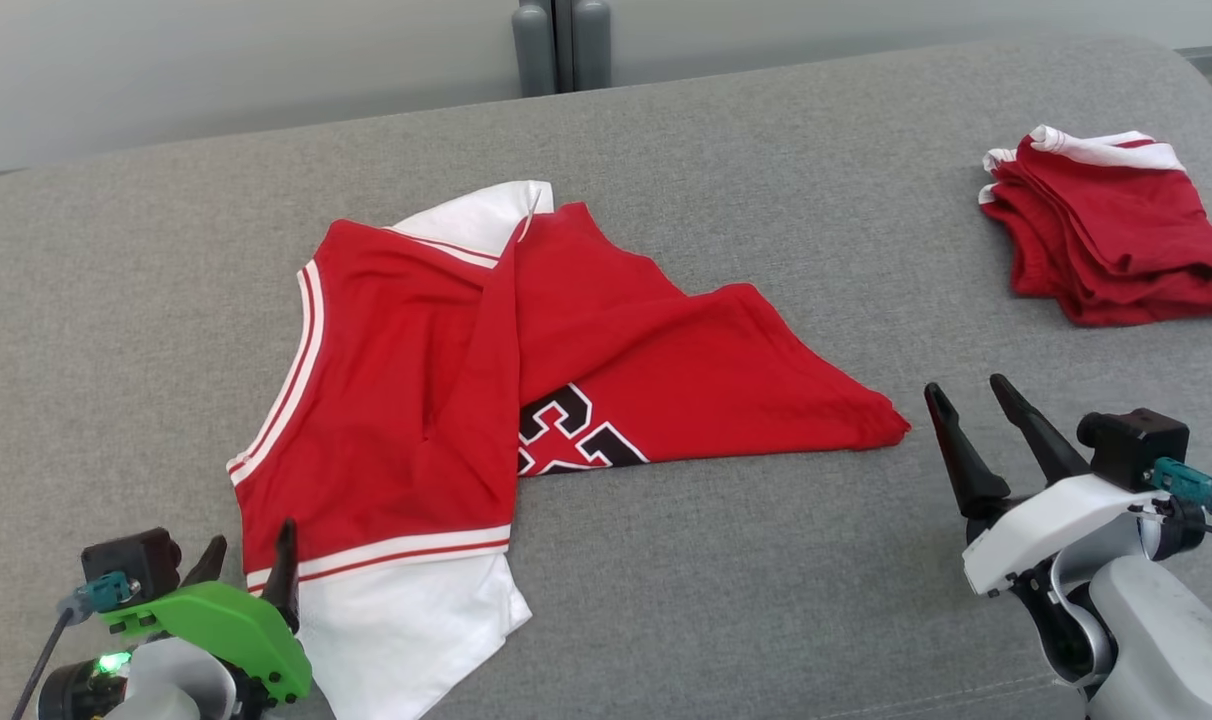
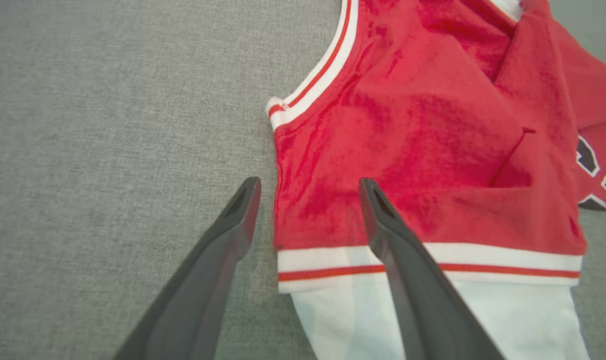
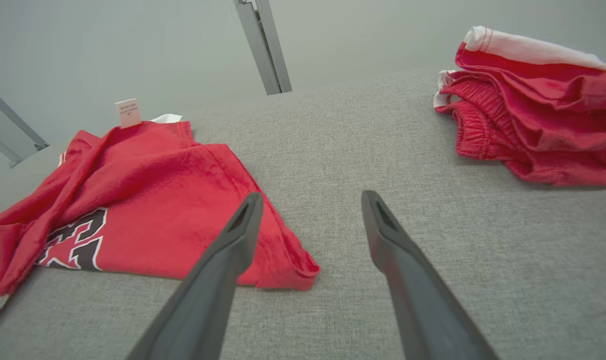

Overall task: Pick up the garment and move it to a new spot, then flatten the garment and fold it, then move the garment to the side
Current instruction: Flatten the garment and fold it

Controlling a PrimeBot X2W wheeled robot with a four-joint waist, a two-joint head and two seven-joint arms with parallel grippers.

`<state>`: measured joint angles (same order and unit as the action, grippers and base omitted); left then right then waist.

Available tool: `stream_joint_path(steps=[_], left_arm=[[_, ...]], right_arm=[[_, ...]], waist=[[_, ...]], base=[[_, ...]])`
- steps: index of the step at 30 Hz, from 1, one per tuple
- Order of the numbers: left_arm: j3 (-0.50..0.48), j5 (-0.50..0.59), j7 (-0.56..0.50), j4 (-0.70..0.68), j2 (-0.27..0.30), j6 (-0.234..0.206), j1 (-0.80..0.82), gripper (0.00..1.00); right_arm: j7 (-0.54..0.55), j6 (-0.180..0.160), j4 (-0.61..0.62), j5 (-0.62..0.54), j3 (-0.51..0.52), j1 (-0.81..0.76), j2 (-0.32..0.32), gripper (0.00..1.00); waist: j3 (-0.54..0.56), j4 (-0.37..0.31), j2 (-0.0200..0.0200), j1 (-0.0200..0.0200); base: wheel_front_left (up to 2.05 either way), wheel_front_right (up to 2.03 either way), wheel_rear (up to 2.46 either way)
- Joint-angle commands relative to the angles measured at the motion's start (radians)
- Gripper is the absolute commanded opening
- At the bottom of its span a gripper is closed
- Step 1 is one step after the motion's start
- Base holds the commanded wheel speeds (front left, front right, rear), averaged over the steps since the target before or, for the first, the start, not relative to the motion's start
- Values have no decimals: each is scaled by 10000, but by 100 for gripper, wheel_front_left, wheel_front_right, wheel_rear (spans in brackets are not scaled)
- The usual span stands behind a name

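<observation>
The garment (image 1: 466, 370) is a red jersey with white trim and a black number, lying crumpled on the grey cushioned surface (image 1: 726, 560). My left gripper (image 1: 251, 550) stands open at its near left corner; in the left wrist view the garment (image 2: 423, 140) has its striped edge between the two fingers of that gripper (image 2: 308, 187), with nothing gripped. My right gripper (image 1: 966, 392) is open just right of the garment's pointed right corner. The right wrist view shows this gripper (image 3: 310, 197) above bare fabric, the garment (image 3: 153, 200) to its left.
A stack of folded red and white clothes (image 1: 1106, 235) lies at the far right, also seen as the stack (image 3: 533, 110) in the right wrist view. Grey posts (image 1: 561, 45) rise behind the surface's back edge.
</observation>
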<state>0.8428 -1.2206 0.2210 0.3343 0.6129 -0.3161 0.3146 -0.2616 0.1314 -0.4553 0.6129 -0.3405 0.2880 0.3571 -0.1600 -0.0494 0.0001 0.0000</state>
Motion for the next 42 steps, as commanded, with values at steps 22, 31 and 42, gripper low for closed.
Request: stream_joint_path(steps=[22,31,42], left_arm=[[350,-326,-3077,171,1216,1052,1771,0],[324,-568,-4334,1320,1824,1666,2541,0],[-274,259,-1515,1842,1546,1243,2646,100]], right_arm=[[-44,-15,-181,132,55,168,-85,100],[-44,-15,-213,125,-12,237,-137,100],[-44,-15,-180,153,29,77,-148,100]], waist=[[-29,-53,-1,0],[-18,-151,-1,0],[1,-122,-1,0]], base=[[0,0,0],[0,0,0],[0,0,0]])
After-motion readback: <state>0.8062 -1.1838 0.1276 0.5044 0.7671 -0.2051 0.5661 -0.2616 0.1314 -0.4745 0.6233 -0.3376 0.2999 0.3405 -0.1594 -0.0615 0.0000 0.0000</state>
